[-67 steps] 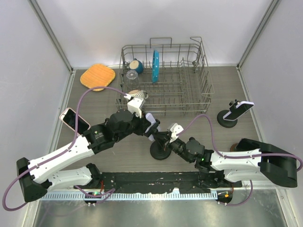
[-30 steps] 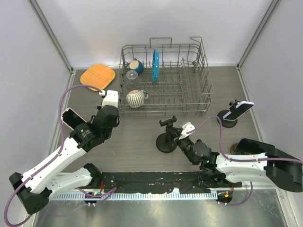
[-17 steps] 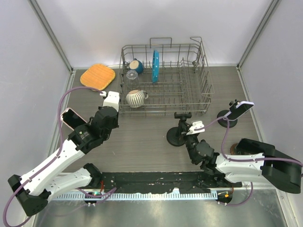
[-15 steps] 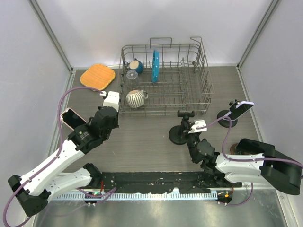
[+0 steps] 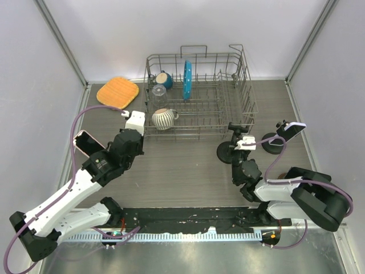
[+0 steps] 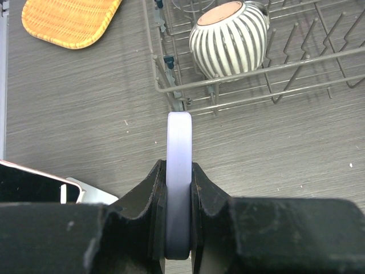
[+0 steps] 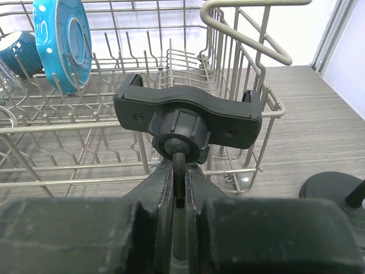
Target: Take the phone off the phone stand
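A pale lilac phone stands on edge between the fingers of my left gripper, which is shut on it above the wood table, left of the rack. The black phone stand has an empty cradle and stands just in front of the dish rack's right end. My right gripper is shut on the thin stem under the cradle's ball joint. In the top view the left arm hides the held phone.
The wire dish rack holds a striped cup, a blue plate and a blue mug. An orange mat lies at the back left. A pink-edged phone lies under the left arm. A second stand carries another phone.
The left arm drew back left from the stand with the phone, then held still. The right gripper carried the empty stand right and back, close to the rack.
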Robot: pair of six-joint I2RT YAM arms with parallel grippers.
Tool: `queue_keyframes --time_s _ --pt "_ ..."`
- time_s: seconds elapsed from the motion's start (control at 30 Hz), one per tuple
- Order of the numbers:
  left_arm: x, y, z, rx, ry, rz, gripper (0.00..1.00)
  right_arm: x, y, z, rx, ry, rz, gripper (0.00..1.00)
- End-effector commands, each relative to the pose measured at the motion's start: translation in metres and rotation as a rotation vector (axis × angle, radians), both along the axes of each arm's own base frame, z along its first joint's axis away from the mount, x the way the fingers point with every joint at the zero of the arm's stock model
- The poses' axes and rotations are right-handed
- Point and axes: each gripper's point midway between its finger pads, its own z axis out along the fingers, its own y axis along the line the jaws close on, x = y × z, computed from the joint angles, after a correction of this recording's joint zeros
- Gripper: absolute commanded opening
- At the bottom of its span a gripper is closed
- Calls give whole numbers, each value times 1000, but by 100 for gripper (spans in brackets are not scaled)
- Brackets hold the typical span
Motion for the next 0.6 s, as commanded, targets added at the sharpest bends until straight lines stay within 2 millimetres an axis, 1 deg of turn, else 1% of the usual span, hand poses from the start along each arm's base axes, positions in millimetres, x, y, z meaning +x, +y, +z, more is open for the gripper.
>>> queue_keyframes --time_s 0.0,0.03,0.07,0.1,0.13,0.17,0.2,0.23,0.27,0.3,0.33,0.37,0.4,0.43,0.53,0.57 --pt "7 -3 29 -86 -101 8 0 7 9 2 -18 -17 26 11" --pt "7 -3 29 -87 -102 8 0 6 9 1 -15 -14 29 18" --pt "7 -4 29 -91 -103 8 0 7 10 1 -4 -13 31 38" --pt "6 -3 30 -92 -104 8 0 6 9 -2 -11 1 30 49" --pt "6 -4 30 -93 -105 6 0 4 9 2 -2 -4 35 57" --pt "6 -4 30 -95 -104 5 0 4 9 3 10 -3 42 70" --pt "6 -4 31 -99 -106 6 0 3 10 -3 -16 28 47 75" --pt "6 -4 30 -98 -105 5 0 0 11 9 13 6 69 82" --pt "6 -5 31 -106 -105 4 0 -1 13 12 28 10 84 85" --pt "6 -5 31 -107 -103 1 0 -2 14 5 -2 56 94 87" --pt "5 -6 31 -114 -104 0 0 -4 16 9 6 60 115 91" --pt "5 -7 32 -121 -104 -3 0 -8 14 22 34 43 126 93" --pt "5 -7 33 -133 -105 3 0 -11 15 16 23 98 136 93" --pt "5 -8 33 -141 -102 3 0 -13 13 18 18 109 140 94" --pt "4 -7 37 -179 -110 19 0 -26 11 24 87 161 173 95" --pt "3 -7 37 -190 -109 21 0 -32 8 33 116 153 187 95"
